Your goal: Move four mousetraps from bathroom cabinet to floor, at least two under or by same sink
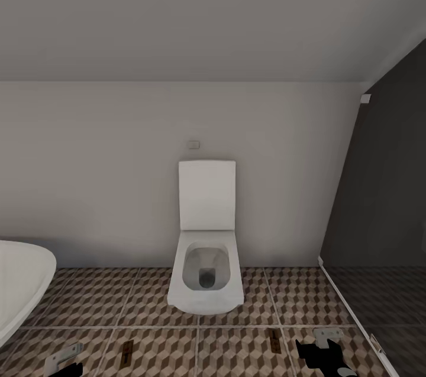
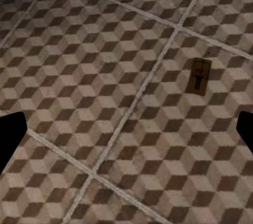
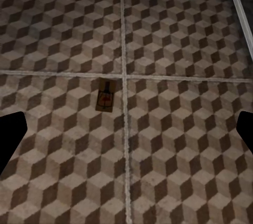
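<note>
while the head cam faces the wall, the bathroom floor (image 1: pixel 89 300) takes up the lower frame, cube-print tiles w/ pale grout. a white toilet (image 1: pixel 205 270) stands mid-wall, lid up; a white sink rim (image 1: pixel 21 282) curves in well to its left, a dark glass partition (image 1: pixel 384 217) to its right. two mousetraps lie flat on the tiles in front of the toilet: one front-left (image 1: pixel 126 354), one front-right (image 1: pixel 274 341).

left gripper (image 2: pixel 126 129) and right gripper (image 3: pixel 126 129): dark fingertips at opposite frame edges, spread wide, nothing btwn them.

each trap (image 2: pixel 200 76) (image 3: pixel 105 99) looks light, thin, stiff wood w/ a sprung wire, likely to skid on smooth tile. prob best pinched across the long board edges, clear of the metal bar.
</note>
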